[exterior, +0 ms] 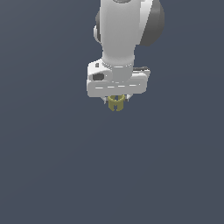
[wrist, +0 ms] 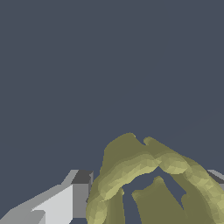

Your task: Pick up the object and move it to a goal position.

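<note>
**Olive ring held at the tip of the tool**

Exterior view: the white arm (exterior: pixel 127 26) comes down from the upper edge, ending in a broad white hand body with a dark patch on the side toward the exterior view's left. Below that body sits the tool (exterior: pixel 116 104), its short fingers only partly visible as small pale tips on either side of the object (exterior: pixel 115 103). The object is a tiny olive-yellow ring-like piece with small prongs pointing downward, far smaller than the hand above it. It sits directly under the middle of the tool, between the fingertips, and the tool's fingers stand wide apart, one on either side of it. Everything around the tool is a plain, even slate-grey ground; whether that is the desk or a backdrop cannot be told. Nothing else shows near the tool or below it.

Wrist view: the object (wrist: pixel 153 183) fills the near part of the picture, a rough olive-yellow hollow ring with a dark opening and thick lobes around its rim. One finger (wrist: pixel 65 203), pale grey with a darker pad face, presses against the ring's side. A sliver of the other finger (wrist: pixel 217 177) shows at the far side of the ring. Beyond the tool lies the same flat slate-grey field.
</note>
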`<state>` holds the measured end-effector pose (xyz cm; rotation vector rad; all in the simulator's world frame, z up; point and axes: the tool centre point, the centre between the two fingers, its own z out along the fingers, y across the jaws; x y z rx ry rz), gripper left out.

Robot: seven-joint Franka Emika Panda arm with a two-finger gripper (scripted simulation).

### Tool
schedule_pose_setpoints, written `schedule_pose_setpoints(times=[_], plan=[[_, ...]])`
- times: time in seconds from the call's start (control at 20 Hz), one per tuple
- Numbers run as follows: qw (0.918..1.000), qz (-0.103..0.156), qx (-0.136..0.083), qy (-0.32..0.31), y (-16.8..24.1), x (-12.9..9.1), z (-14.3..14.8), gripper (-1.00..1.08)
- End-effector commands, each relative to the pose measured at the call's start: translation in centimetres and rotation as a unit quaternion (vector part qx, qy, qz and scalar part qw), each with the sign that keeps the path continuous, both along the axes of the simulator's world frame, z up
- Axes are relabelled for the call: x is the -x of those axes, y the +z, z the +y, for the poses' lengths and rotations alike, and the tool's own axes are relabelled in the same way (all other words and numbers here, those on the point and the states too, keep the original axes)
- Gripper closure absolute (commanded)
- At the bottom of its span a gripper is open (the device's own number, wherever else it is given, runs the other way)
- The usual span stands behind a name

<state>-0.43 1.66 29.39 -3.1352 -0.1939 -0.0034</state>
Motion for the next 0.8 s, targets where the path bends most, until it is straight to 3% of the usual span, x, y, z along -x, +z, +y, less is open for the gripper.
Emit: schedule_pose_setpoints(times=[0.0, 0.35, 0.75], plan=[[1.0000, 0.001, 0.000, 0.000, 2.1, -0.2, -0.2, 1.08], [1.0000, 0.001, 0.000, 0.000, 5.9, -0.9, -0.5, 1.08], [1.0000, 0.001, 0.000, 0.000, 7.3, -1.2, -0.7, 1.08]])
